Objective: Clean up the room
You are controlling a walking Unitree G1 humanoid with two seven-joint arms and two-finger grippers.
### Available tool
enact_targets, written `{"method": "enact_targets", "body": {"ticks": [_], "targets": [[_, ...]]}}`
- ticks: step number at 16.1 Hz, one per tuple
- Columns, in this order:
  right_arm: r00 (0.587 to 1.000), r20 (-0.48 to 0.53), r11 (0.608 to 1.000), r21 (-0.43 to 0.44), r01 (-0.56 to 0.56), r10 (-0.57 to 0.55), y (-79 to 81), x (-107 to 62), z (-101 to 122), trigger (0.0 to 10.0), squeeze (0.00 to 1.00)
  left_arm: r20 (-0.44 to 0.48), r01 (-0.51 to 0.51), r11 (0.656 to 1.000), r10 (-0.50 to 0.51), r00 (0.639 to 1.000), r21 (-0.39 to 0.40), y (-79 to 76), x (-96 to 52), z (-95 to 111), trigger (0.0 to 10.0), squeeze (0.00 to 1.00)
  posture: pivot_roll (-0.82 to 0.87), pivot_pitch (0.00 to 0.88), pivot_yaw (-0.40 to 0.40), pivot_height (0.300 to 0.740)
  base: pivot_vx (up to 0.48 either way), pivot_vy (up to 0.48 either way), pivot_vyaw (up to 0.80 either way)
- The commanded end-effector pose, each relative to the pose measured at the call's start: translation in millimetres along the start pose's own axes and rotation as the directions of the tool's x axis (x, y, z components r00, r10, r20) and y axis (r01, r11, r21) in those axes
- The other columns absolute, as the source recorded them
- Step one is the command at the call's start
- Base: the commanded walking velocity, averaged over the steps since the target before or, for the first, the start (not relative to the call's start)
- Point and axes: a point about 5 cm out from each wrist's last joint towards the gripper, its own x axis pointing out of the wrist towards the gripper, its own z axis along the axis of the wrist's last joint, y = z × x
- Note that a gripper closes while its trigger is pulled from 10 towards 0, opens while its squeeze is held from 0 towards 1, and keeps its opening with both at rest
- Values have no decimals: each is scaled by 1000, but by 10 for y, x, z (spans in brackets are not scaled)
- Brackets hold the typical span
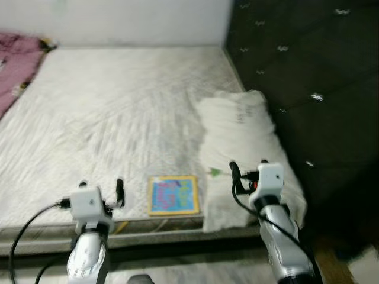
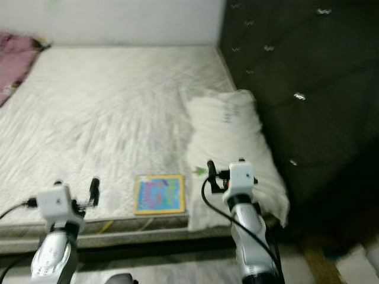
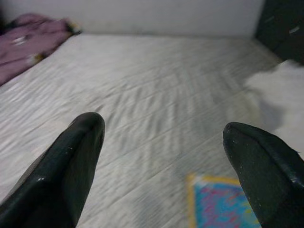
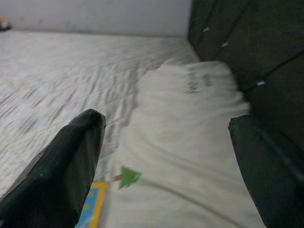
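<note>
A colourful book (image 1: 173,194) with a yellow border lies flat on the white mattress (image 1: 118,112), close to its front edge. Right of the book sits a white pillow (image 1: 240,136) against the dark headboard. A small green tree is printed on the pillow, near its left edge. My left gripper (image 1: 102,188) is open above the mattress's front edge, left of the book (image 3: 223,204). My right gripper (image 1: 249,167) is open above the pillow's (image 4: 190,142) near end, with the green tree (image 4: 127,177) just below it. Neither gripper holds anything.
A dark tufted headboard (image 1: 308,77) rises along the right side of the bed. A crumpled pink blanket (image 1: 18,65) lies at the far left corner. A white wall (image 1: 118,21) runs behind the bed. Floor shows in front of the bed frame (image 1: 166,242).
</note>
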Motion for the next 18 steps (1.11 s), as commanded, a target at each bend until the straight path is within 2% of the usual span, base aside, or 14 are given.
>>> {"method": "enact_targets", "body": {"ticks": [1, 3, 6, 10, 12, 15, 18], "targets": [[1000, 11, 1000, -6, -18, 18, 42, 50, 78, 10000, 0, 14, 19, 999, -18, 1000, -34, -53, 49, 66, 10000, 0, 22, 0, 20, 740, 0, 0, -800], [999, 22, 999, -7, -44, 44, 88, 104, 123, 10000, 0, 38, 32, 998, -30, 999, -51, -110, 99, 137, 10000, 0, 19, 0, 24, 740, 0, 0, 0], [999, 14, 999, -8, -47, 47, 98, 141, 143, 10000, 0, 44, 53, 993, -49, 998, -102, -195, 141, 185, 10000, 0, 21, 0, 21, 740, 0, 469, 0], [999, 0, 999, -1, -47, 47, 74, 121, 130, 10000, 0, 64, 77, 992, -71, 995, -104, -222, 214, 257, 10000, 0, 10, 0, 19, 740, 0, 480, 0], [997, -6, 997, 10, -76, 76, 101, 108, 130, 10000, 0, 69, 103, 991, -98, 993, -87, -182, 279, 291, 10000, 0, 6, 0, 20, 740, 0, 480, 0], [997, -6, 997, 14, -74, 74, 105, 123, 138, 10000, 0, 48, 72, 993, -68, 997, -89, -90, 287, 252, 10000, 0, 11, 0, 21, 740, 0, 480, 0], [997, -10, 997, 11, -71, 71, 102, 156, 142, 10000, 0, 41, 70, 992, -66, 997, -107, -126, 250, 242, 10000, 0, 16, 0, 19, 740, 0, 480, 0]]}}
